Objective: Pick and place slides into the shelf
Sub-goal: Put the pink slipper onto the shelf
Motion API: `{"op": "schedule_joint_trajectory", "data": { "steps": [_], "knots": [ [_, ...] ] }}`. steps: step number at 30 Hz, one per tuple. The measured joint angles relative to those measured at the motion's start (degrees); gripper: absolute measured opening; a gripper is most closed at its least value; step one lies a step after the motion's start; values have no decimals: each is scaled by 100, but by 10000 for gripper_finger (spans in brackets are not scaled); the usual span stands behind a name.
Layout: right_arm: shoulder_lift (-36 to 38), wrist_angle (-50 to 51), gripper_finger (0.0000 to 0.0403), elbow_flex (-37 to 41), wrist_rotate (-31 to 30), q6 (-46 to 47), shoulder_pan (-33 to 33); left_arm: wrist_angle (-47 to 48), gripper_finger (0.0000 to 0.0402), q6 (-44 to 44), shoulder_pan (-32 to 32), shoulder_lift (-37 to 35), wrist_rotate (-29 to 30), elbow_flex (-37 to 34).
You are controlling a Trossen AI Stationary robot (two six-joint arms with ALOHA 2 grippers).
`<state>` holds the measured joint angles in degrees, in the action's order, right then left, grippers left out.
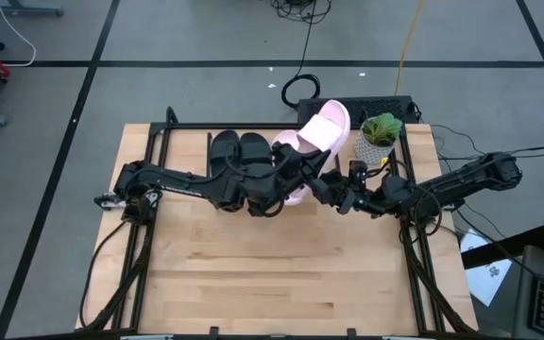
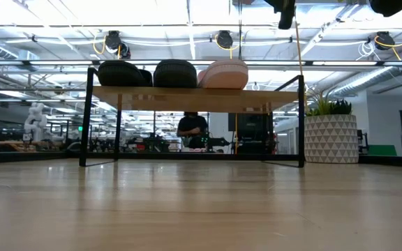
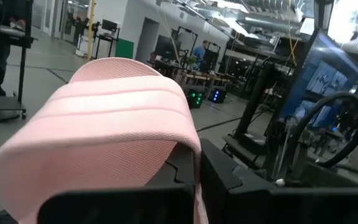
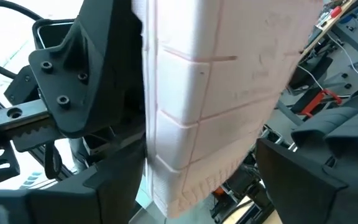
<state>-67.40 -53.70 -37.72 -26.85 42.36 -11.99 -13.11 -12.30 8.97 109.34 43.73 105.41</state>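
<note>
Up above the worktop [image 1: 281, 274], both arms meet near the middle, just in front of the shelf [image 2: 194, 99]. The left gripper [image 1: 291, 170] is clamped tight on a pale pink slide [image 3: 104, 134], its wide ribbed strap filling the left wrist view right over the dark fingers. The right gripper [image 1: 333, 192] hovers alongside with its jaws spread most of the way; its wrist view shows the pink slide's grooved sole [image 4: 210, 93] right between its fingers, with the left gripper's body pressed against one side. Whether the right fingers actually touch the sole, I can't tell. On the shelf, two black slides [image 1: 237, 151] sit side by side, and another pink slide [image 1: 327, 127] rests beside them. A small potted plant [image 1: 380, 137] stands at the shelf's right end.
</note>
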Motion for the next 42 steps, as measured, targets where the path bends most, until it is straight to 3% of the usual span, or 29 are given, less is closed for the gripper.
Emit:
{"op": "schedule_joint_trajectory", "data": {
  "steps": [10,21,35,42],
  "knots": [
    [2,-172,276,349,8,84,0,542,0,-31,-31,5,-33,0],
    [0,248,270,350,610,-59,0,1031,0,435,-33,7,-719,0],
    [314,751,270,350,611,-266,5,1317,0,627,-17,7,-1456,0],
    [323,627,270,350,611,-265,181,1412,0,705,38,7,-1483,0]
  ]
}}
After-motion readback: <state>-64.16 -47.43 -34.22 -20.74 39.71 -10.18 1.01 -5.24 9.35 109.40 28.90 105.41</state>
